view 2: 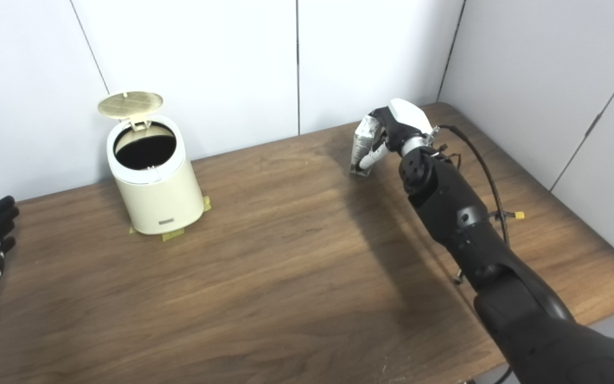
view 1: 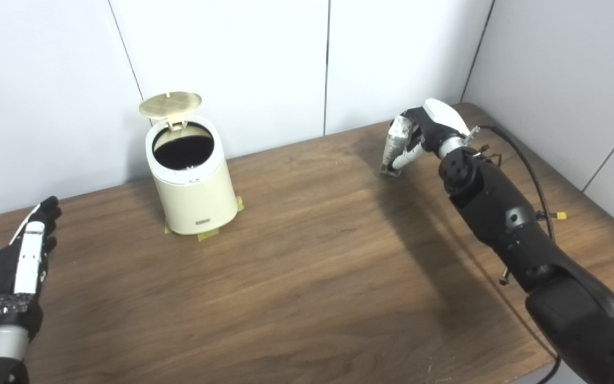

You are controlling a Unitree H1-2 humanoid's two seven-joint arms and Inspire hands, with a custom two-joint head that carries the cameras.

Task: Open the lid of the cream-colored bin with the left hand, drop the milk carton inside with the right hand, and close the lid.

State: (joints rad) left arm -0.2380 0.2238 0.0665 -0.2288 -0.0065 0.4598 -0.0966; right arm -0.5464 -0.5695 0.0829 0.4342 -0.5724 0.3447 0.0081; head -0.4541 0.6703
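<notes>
The cream-colored bin (view 1: 195, 186) stands at the back left of the wooden table (view 1: 312, 266). Its round lid (view 1: 170, 104) is flipped up and the dark inside shows. My right hand (view 1: 428, 130) is at the back right, closing on the silver and white milk carton (view 1: 396, 145), which stands on the table. It is far to the right of the bin. My left hand (view 1: 16, 266) is open and empty at the front left, fingers stretched out, well apart from the bin.
Yellow tape tabs (view 1: 208, 234) mark the bin's base on the table. White wall panels (view 1: 285, 64) stand close behind the table and along the right side. A black cable (view 1: 531, 176) runs along my right arm.
</notes>
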